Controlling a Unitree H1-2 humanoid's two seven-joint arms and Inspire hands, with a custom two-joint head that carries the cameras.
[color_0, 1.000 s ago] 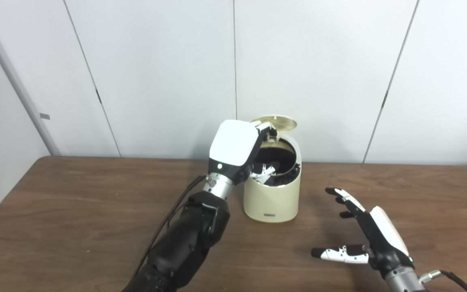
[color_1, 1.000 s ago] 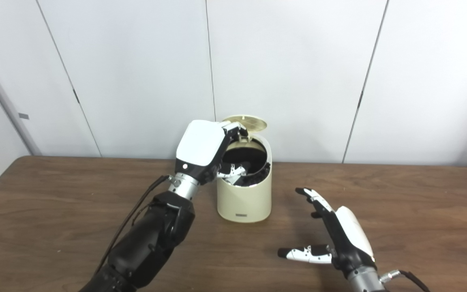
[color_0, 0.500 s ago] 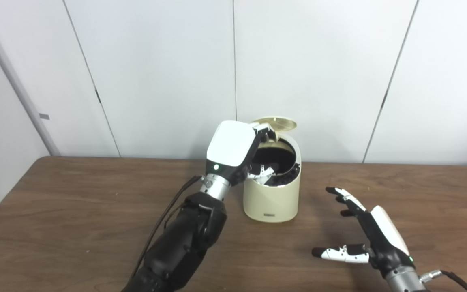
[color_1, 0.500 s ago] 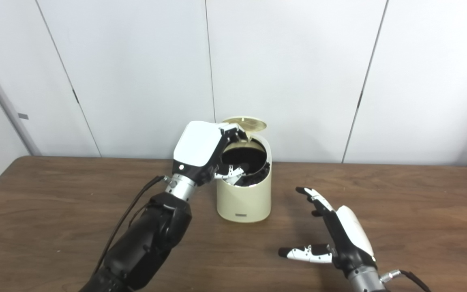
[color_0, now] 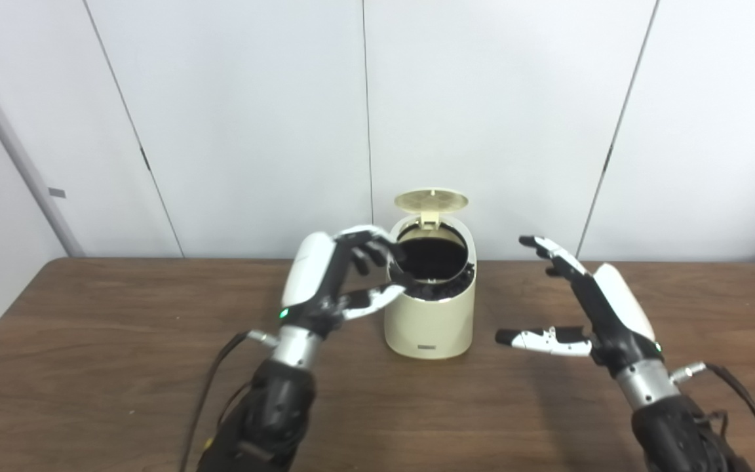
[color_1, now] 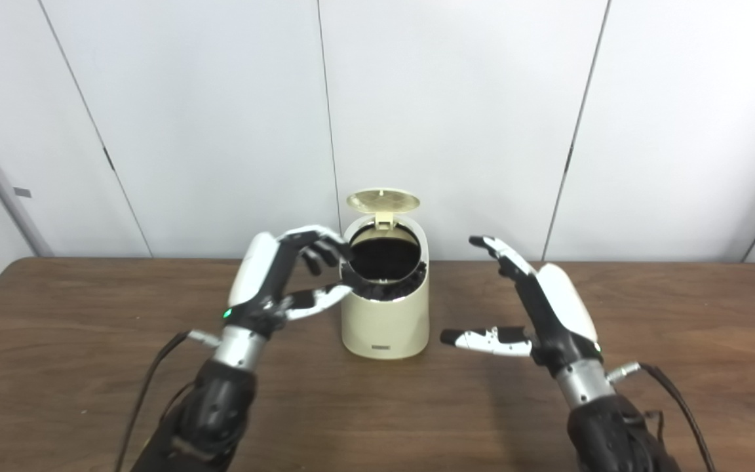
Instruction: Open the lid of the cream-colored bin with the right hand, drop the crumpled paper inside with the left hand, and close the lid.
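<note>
Left eye view: the cream-colored bin [color_0: 428, 321] stands on the brown wooden table [color_0: 89, 341], near its far edge, in front of the white panelled wall [color_0: 253, 118]. Its round lid [color_0: 431, 200] is tipped up on the rear hinge, leaving the dark mouth of the bin uncovered. No crumpled paper can be made out in either view; the inside of the bin is too dark to tell what lies there.

The left hand [color_0: 335, 282] hangs just left of the bin at rim height, its fingers [color_0: 367, 242] curled loosely and spread apart, the thumb tip reaching toward the rim; whether it touches the rim cannot be told. It holds nothing.

The right hand [color_0: 587, 305] is to the right of the bin, clearly apart from it, raised above the table. Its fingers are stretched upward and toward the bin, its thumb pointing sideways at the bin's wall, with the palm facing the bin. It, too, is spread wide and grips nothing.
</note>
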